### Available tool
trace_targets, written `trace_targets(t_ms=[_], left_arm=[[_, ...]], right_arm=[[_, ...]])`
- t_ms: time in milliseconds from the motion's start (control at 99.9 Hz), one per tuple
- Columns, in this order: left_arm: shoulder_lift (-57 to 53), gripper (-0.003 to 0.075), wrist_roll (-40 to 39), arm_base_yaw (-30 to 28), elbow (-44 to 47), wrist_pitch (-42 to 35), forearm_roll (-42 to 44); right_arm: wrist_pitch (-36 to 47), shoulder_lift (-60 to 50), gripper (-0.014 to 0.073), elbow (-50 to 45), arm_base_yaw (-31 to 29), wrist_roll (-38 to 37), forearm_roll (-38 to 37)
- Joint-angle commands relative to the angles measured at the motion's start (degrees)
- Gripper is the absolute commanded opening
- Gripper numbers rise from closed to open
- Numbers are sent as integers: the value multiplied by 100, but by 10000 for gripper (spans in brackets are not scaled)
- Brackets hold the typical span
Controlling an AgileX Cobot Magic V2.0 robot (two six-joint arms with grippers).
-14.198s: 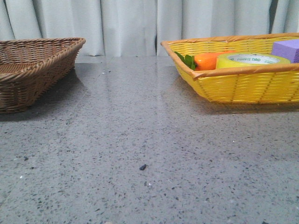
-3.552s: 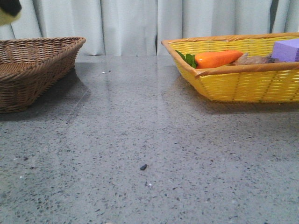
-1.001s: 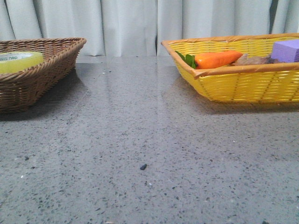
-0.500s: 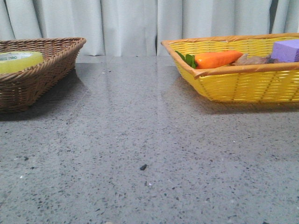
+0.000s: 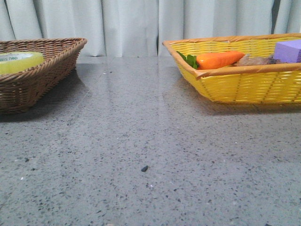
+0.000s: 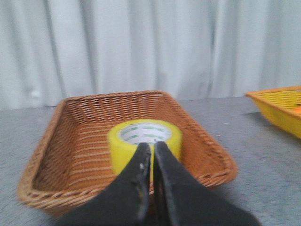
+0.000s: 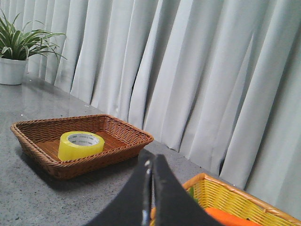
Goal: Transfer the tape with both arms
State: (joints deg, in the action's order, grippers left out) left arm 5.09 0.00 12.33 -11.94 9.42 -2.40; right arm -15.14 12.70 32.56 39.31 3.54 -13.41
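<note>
The yellow tape roll (image 5: 19,61) lies flat in the brown wicker basket (image 5: 51,70) at the far left of the table. It also shows in the left wrist view (image 6: 143,140) and in the right wrist view (image 7: 80,144). My left gripper (image 6: 152,147) is shut and empty, held back from the basket's near rim with the tape beyond its tips. My right gripper (image 7: 151,162) is shut and empty, raised above the near corner of the yellow basket (image 7: 230,202). Neither arm shows in the front view.
The yellow basket (image 5: 244,84) at the right holds an orange carrot (image 5: 218,60), a purple block (image 5: 289,49) and a brownish item. A small dark speck (image 5: 144,168) lies on the grey table. A potted plant (image 7: 16,52) stands far left. Curtains hang behind.
The tape was in the yellow basket at first, then carried up at the far left, and now rests in the brown basket. Nothing has moved in the last second.
</note>
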Motion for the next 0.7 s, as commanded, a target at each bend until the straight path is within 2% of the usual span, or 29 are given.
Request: trace_targets(t_ms=[0, 180, 340, 390, 510, 600, 690], left_arm=[[-190, -21, -44, -349, 148, -538, 31], [-726, -20, -44, -958, 838, -538, 20], [-715, -21, -68, -1133, 1274, -685, -131], [-715, -21, -68, -1133, 1264, -203, -157], [-715, -21, -68, -1133, 1264, 338, -157], [-715, -21, -68, -1133, 1264, 658, -157], [-715, -21, -68, -1133, 1264, 661, -157]], right_arm=[[428, 73, -74, 117, -3, -12, -84], [428, 73, -74, 117, -3, -12, -84], [428, 73, -74, 117, -3, -12, -84], [427, 73, -74, 117, -3, -12, -84], [427, 73, -74, 117, -3, -12, -84], [427, 73, -74, 117, -3, -12, -84], [427, 73, -74, 117, -3, -12, -84]])
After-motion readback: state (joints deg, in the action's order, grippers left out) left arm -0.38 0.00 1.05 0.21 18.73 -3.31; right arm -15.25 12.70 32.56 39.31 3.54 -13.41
